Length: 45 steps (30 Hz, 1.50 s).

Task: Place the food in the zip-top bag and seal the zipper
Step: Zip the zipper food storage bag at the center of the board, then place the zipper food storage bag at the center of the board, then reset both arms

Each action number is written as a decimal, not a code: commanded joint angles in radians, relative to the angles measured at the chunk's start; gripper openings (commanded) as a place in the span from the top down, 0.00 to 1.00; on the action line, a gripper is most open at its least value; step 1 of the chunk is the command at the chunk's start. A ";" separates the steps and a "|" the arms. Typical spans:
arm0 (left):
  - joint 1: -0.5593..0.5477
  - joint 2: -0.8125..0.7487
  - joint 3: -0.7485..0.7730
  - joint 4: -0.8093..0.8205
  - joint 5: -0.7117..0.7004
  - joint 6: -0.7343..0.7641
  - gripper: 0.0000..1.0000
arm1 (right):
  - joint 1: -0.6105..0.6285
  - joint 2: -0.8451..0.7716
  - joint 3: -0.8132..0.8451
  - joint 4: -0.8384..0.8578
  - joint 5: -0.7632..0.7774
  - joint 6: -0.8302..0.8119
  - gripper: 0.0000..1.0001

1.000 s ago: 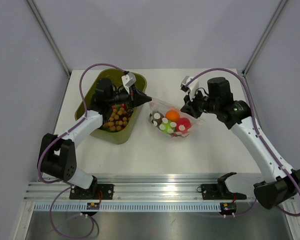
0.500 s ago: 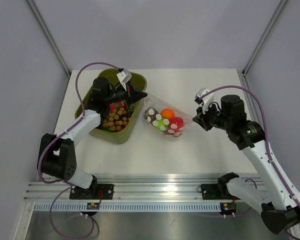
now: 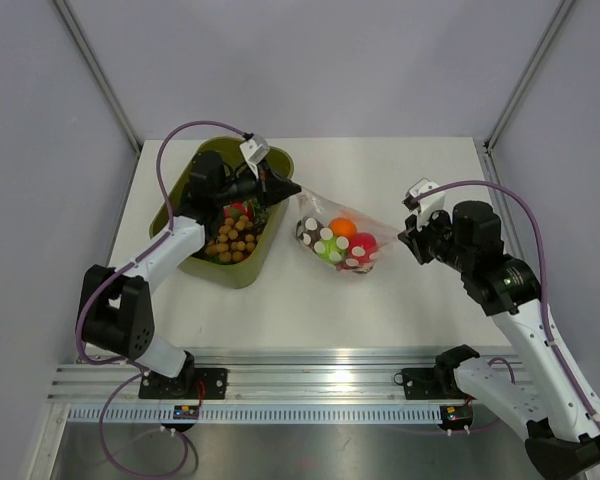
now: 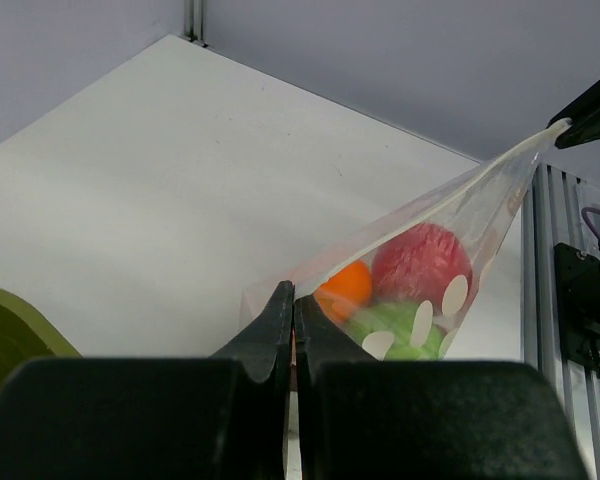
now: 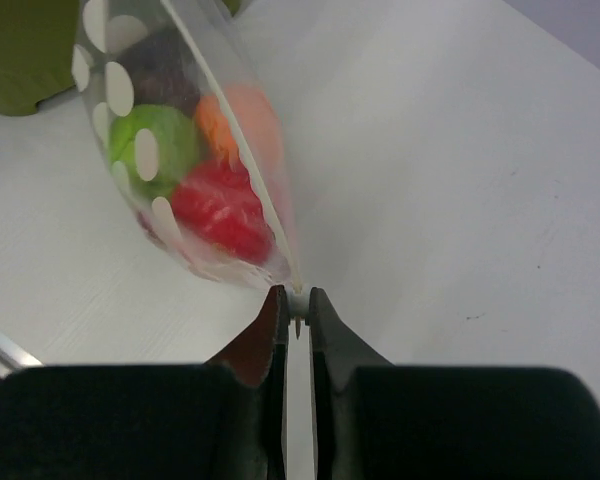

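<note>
The zip-top bag (image 3: 338, 243) hangs stretched between my two grippers above the white table. Inside it lies the food: a red piece (image 4: 420, 265), an orange one (image 4: 345, 285), a green one (image 4: 380, 325) and a dark purple one (image 5: 160, 70). My left gripper (image 3: 296, 188) (image 4: 293, 295) is shut on the bag's left top corner. My right gripper (image 3: 400, 237) (image 5: 297, 298) is shut on the far end of the zipper (image 5: 242, 165), a pale strip running taut along the bag's top edge (image 4: 450, 190). The bag's underside is hidden.
An olive-green tub (image 3: 195, 165) holding several small brown balls (image 3: 230, 240) stands at the left, just under my left arm. An aluminium rail (image 3: 320, 385) runs along the near table edge. Grey walls close in the back and sides.
My right gripper has drawn to the right and nearer along the zipper, and the bag now hangs taut between the grippers. The left gripper has barely shifted.
</note>
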 commanded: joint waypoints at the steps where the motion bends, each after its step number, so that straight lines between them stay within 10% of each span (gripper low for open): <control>1: -0.041 0.050 0.137 0.043 -0.082 -0.008 1.00 | -0.011 0.057 0.056 0.107 0.174 -0.007 1.00; 12: -0.072 0.333 0.493 0.098 -0.009 -0.116 0.97 | -0.164 0.329 0.228 0.430 0.228 -0.117 1.00; 14: -0.071 0.333 0.492 0.079 0.034 -0.108 0.63 | -0.164 0.307 0.217 0.427 0.209 -0.119 0.97; 15: -0.072 0.320 0.470 0.065 0.039 -0.100 0.28 | -0.166 0.297 0.193 0.404 0.206 -0.108 0.94; 17: -0.075 0.265 0.389 0.060 0.027 -0.062 0.01 | -0.164 0.236 0.156 0.364 0.156 -0.090 0.73; 23: -0.075 -0.009 0.125 0.037 -0.034 -0.018 0.01 | -0.164 -0.094 -0.077 0.294 0.122 0.059 0.01; 30: -0.110 -0.190 0.174 -0.445 -0.297 -0.005 0.01 | -0.164 -0.074 0.089 -0.060 0.564 0.414 0.00; 34: -0.112 -0.249 0.153 -0.592 -0.424 -0.044 0.01 | -0.164 0.159 0.225 -0.246 0.570 0.539 0.01; 45: -0.112 -0.440 0.027 -0.802 -0.651 -0.091 0.01 | -0.164 0.146 0.142 -0.082 0.579 0.637 0.00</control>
